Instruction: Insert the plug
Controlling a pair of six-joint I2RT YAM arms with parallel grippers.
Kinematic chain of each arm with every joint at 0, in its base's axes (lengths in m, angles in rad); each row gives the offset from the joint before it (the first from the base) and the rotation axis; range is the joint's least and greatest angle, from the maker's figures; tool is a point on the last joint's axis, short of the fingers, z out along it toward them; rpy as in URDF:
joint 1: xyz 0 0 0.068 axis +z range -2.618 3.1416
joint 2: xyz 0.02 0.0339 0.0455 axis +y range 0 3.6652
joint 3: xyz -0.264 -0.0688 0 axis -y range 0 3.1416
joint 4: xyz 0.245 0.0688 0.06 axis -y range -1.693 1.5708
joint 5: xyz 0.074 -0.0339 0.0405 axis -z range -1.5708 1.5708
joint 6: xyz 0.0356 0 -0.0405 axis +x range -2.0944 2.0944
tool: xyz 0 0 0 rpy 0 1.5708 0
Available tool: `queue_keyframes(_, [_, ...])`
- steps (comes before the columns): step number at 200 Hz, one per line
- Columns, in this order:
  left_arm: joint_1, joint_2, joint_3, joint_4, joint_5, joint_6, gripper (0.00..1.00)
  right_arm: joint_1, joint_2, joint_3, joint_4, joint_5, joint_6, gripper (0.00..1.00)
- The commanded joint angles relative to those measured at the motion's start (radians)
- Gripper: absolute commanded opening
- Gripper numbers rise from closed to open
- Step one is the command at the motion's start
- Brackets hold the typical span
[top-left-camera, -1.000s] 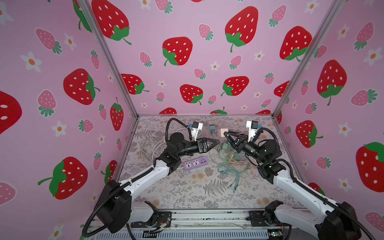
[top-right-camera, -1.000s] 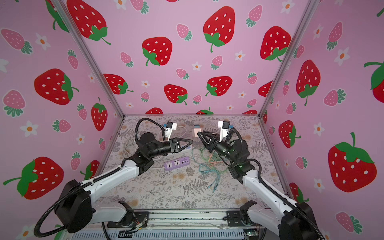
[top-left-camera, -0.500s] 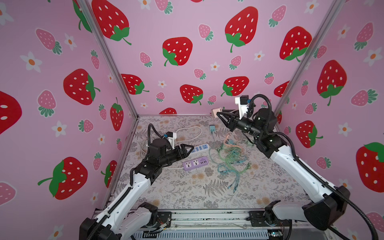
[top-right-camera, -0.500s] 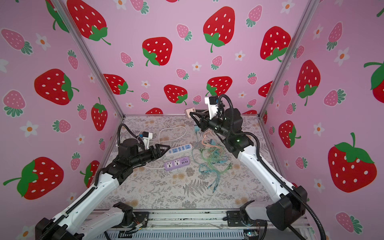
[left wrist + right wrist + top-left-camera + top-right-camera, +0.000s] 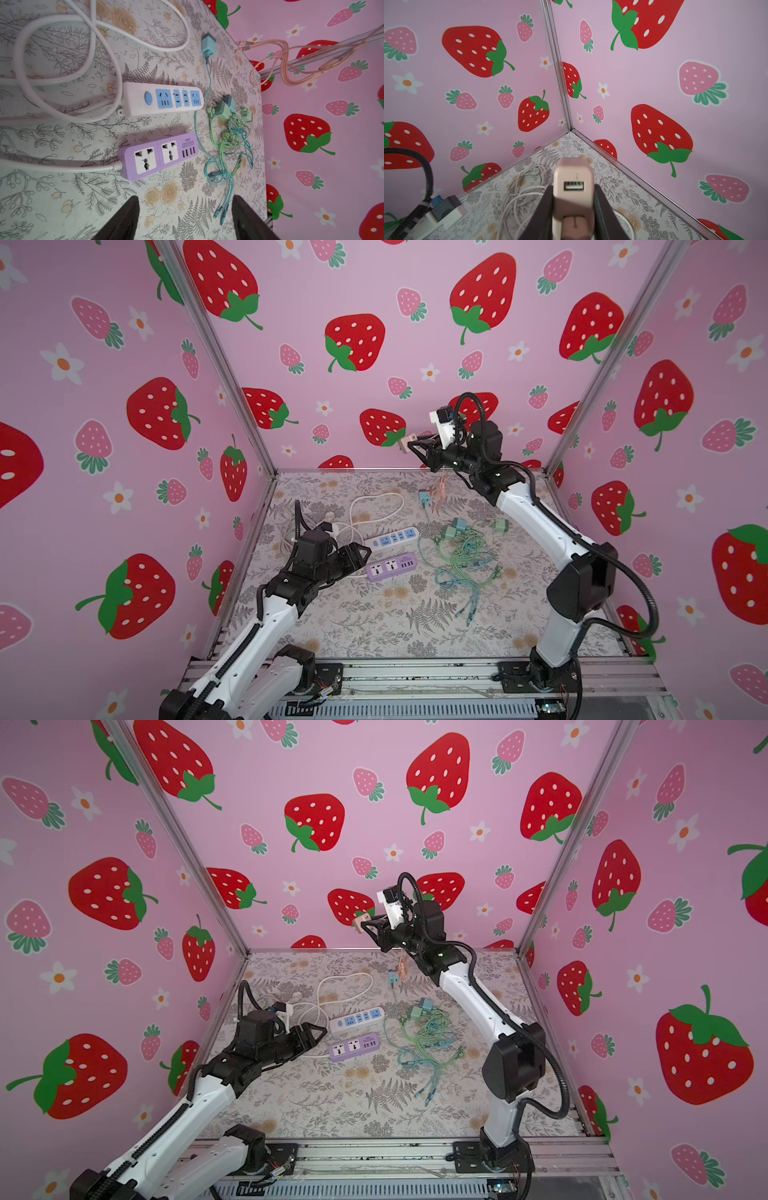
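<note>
My right gripper [image 5: 415,452] [image 5: 368,931] is raised high near the back wall, shut on the pink plug [image 5: 404,443] [image 5: 359,921]. In the right wrist view the plug [image 5: 573,187] sits between both fingers with its USB port facing out. A pink cable [image 5: 441,486] [image 5: 286,56] dangles beneath that gripper. The purple power strip [image 5: 391,566] [image 5: 354,1047] [image 5: 160,155] lies on the floral mat, with a white strip with blue sockets [image 5: 390,538] [image 5: 164,99] just behind it. My left gripper [image 5: 362,558] [image 5: 319,1032] [image 5: 184,201] hovers open and empty beside the purple strip's cord end.
A tangle of green and teal cables with chargers [image 5: 461,549] [image 5: 228,133] lies right of the strips. A teal charger [image 5: 424,497] rests further back. Thick white cord loops [image 5: 374,506] [image 5: 62,68] fill the back left. Pink walls enclose three sides.
My right arm has lifted the plug from the mat up toward the back wall. My left arm has drawn back to the left, uncovering the white strip, and its jaws have widened slightly.
</note>
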Motion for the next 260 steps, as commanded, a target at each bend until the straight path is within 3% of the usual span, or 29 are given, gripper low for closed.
queue_keyframes(1, [0.011,-0.004,-0.025,-0.011,-0.028,0.012,0.72,-0.007,0.117,0.115,-0.009,-0.067,-0.078,0.13])
queue_keyframes(36, [0.018,0.005,-0.054,0.014,-0.041,0.014,0.72,-0.007,0.306,0.26,0.034,-0.177,-0.066,0.13])
queue_keyframes(68, [0.034,0.053,-0.052,0.036,-0.044,0.017,0.71,0.004,0.418,0.379,-0.085,-0.228,-0.14,0.13])
queue_keyframes(101, [0.055,0.148,-0.038,0.097,-0.029,0.021,0.69,0.01,0.421,0.369,-0.271,-0.232,-0.331,0.15])
queue_keyframes(154, [0.071,0.391,0.054,0.177,0.032,0.073,0.63,0.044,0.412,0.363,-0.525,-0.143,-0.608,0.17])
queue_keyframes(260, [0.097,0.604,0.17,0.231,0.063,0.118,0.48,0.131,0.368,0.28,-0.762,-0.032,-0.93,0.16])
